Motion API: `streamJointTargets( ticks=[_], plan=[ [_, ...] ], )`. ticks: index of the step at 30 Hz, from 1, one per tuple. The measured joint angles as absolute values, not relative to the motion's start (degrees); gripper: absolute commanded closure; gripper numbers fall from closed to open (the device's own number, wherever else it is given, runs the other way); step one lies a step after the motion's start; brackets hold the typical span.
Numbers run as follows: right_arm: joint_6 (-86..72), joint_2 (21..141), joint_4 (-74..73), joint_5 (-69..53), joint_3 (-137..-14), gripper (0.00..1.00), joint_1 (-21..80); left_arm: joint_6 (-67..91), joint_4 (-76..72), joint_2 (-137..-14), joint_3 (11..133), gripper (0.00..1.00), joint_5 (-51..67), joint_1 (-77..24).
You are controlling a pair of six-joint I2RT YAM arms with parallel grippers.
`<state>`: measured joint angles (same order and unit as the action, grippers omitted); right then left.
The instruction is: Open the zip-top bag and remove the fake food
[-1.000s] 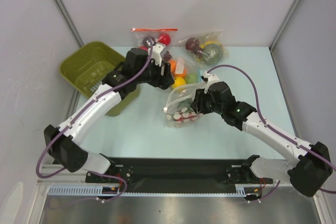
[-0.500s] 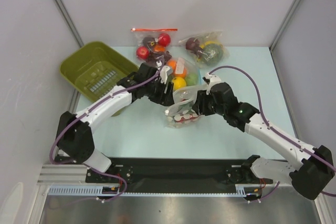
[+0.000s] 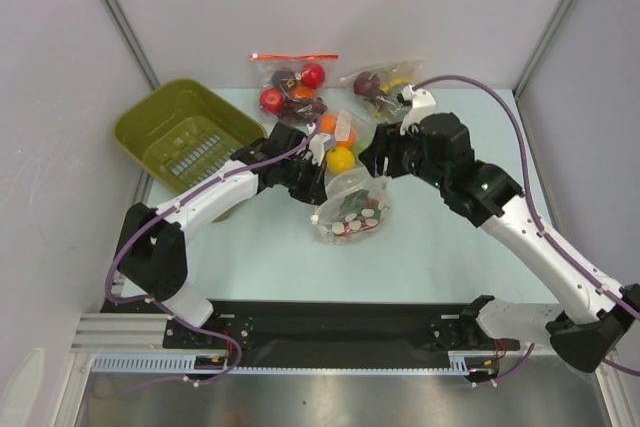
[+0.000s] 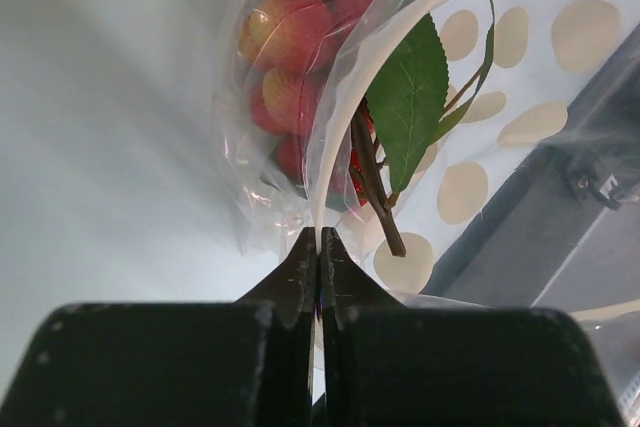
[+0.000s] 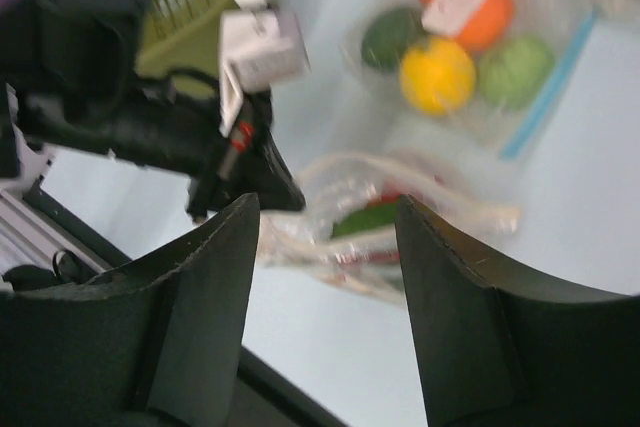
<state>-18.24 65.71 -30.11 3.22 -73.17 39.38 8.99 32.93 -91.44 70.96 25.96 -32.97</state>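
The zip-top bag (image 3: 350, 209) lies mid-table, clear plastic with whitish round dots (image 4: 470, 187), its mouth gaping. Inside sits the fake food: red strawberries (image 4: 300, 27) and a green leaf (image 4: 410, 97), also showing red through the plastic (image 3: 347, 225). My left gripper (image 3: 322, 179) is at the bag's left edge, and the left wrist view shows it (image 4: 320, 237) shut on a thin fold of the plastic. My right gripper (image 3: 372, 165) hangs open above the bag's far side. In the blurred right wrist view nothing lies between its fingers (image 5: 325, 204), and the bag (image 5: 390, 217) is below.
An olive green basket (image 3: 180, 132) stands at the back left. A clear bag with a red zip strip (image 3: 293, 82) and another bag of round fruit (image 3: 390, 87) lie at the back. A bag of orange, yellow and green balls (image 3: 342, 142) lies just behind the zip-top bag.
My left gripper came down from the back to the bag and shut on its edge. My right gripper let go of the bag, opened wider and lifted back and away.
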Motion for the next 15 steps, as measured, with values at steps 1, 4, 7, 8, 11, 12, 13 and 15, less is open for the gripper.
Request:
streamJointTargets(
  ticks=[1, 4, 7, 8, 11, 12, 13, 15],
  plan=[
    [-17.7, 66.9, -29.0, 3.0, -75.1, 0.38, 39.4, 9.0, 32.9, -91.4, 71.0, 1.0, 26.0, -33.0],
    [-16.1, 71.1, -25.8, 1.8, -78.5, 0.38, 39.4, 8.9, 33.0, -91.4, 71.0, 1.0, 26.2, -33.0],
    [-14.9, 76.8, -23.3, -0.4, -78.8, 0.38, 39.4, 8.9, 33.0, -91.4, 71.0, 1.0, 26.1, -33.0],
    [-14.7, 78.9, -22.8, -1.0, -78.7, 0.38, 39.4, 8.9, 33.0, -91.4, 71.0, 1.0, 26.1, -33.0],
    [-14.5, 83.9, -21.7, -2.5, -76.6, 0.39, 39.4, 8.9, 33.1, -91.3, 71.0, 1.0, 25.8, -33.0],
    [-14.5, 84.7, -21.9, -2.9, -75.7, 0.39, 39.4, 9.0, 33.2, -91.3, 71.0, 1.0, 25.6, -33.0],
    [-14.5, 85.3, -22.2, -3.3, -74.3, 0.39, 39.5, 9.0, 33.2, -91.3, 71.0, 1.0, 25.4, -33.0],
    [-14.6, 85.5, -22.7, -3.9, -72.2, 0.39, 39.6, 9.0, 33.4, -91.3, 71.0, 1.0, 25.0, -33.0]
  ],
)
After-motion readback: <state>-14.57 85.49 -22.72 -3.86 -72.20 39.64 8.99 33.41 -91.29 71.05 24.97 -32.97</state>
